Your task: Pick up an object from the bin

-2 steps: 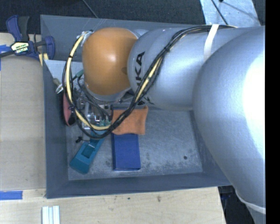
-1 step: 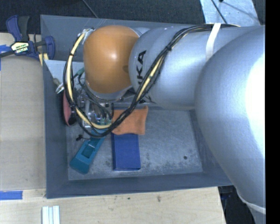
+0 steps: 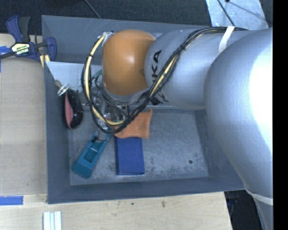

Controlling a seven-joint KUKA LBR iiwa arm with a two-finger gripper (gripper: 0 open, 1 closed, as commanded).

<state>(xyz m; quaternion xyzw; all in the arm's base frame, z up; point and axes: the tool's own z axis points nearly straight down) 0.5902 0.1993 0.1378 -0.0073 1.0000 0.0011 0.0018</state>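
Near the bin's left wall my gripper hovers over the teal tool's narrow end, probably the easiest hold. Whether it is open or closed, I cannot tell.

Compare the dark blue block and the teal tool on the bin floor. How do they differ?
The blue block is a flat, plain rectangle; the teal tool is narrower and lumpy. The block lies square to the walls; the tool slants. Both rest on the bin floor, apart.
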